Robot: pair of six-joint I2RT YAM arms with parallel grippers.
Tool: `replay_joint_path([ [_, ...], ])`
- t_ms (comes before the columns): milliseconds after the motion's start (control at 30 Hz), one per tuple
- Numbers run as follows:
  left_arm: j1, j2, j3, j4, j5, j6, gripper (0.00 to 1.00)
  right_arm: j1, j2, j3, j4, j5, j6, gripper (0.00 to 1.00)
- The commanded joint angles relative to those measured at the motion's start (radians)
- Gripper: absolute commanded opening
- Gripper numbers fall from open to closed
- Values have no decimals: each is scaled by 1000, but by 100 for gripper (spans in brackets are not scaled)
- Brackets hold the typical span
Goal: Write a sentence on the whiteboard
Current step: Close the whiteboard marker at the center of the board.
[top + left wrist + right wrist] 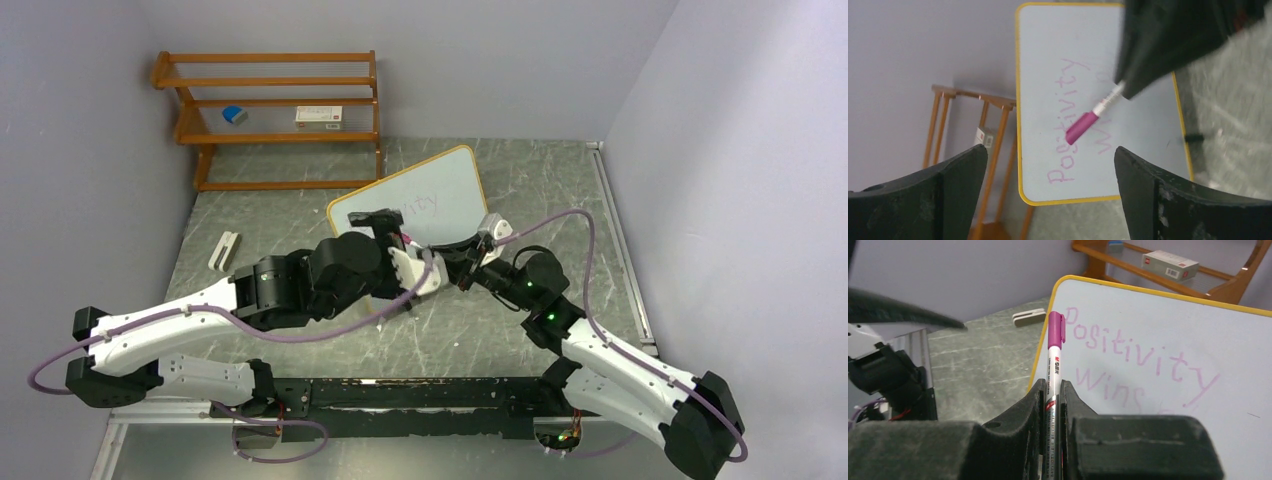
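The whiteboard [455,180] leans upright at the table's middle, yellow-edged in the wrist views [1048,45] [1168,310]. The sentence [1143,352] [1068,125] reads "Positivity wins" in two lines of thin purple handwriting. My right gripper [1052,387] [470,262] is shut on a marker [1054,365] with a white barrel and a purple cap on it. The marker [1093,117] points toward the board's left half. My left gripper [1050,170] [400,250] hangs just in front of the board, open wide, with nothing between its fingers and the capped end a short way beyond them.
A wooden shelf [280,100] stands at the back left, holding a small blue thing [234,114] and a flat box [320,115]. A white object [224,250] lies on the grey table, left of the board. Walls close both sides.
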Motion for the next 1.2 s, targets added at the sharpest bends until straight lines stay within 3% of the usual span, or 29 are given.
replay_joint_path([
  [0, -3, 20, 62, 164, -217, -381, 99, -2, 16, -59, 258, 84, -31, 0],
  [200, 42, 86, 98, 170, -322, -846, 100, -2, 27, -110, 405, 183, -18, 0],
  [500, 220, -18, -97, 437, -152, -1339, 100, -1, 60, -152, 531, 218, 53, 0],
  [667, 282, -29, -174, 504, -28, -1551, 100, 1, 67, -159, 561, 228, 66, 0],
  [767, 288, -23, -226, 574, 6, -1629, 100, 3, 78, -159, 573, 225, 73, 0],
  [833, 289, -18, -253, 621, 21, -1659, 86, 4, 85, -162, 582, 222, 80, 0],
  [1000, 292, 6, -267, 701, 21, -1691, 74, 6, 89, -165, 597, 214, 93, 0],
  [1167, 295, 10, -287, 733, -5, -1719, 70, 8, 87, -165, 599, 210, 94, 0],
])
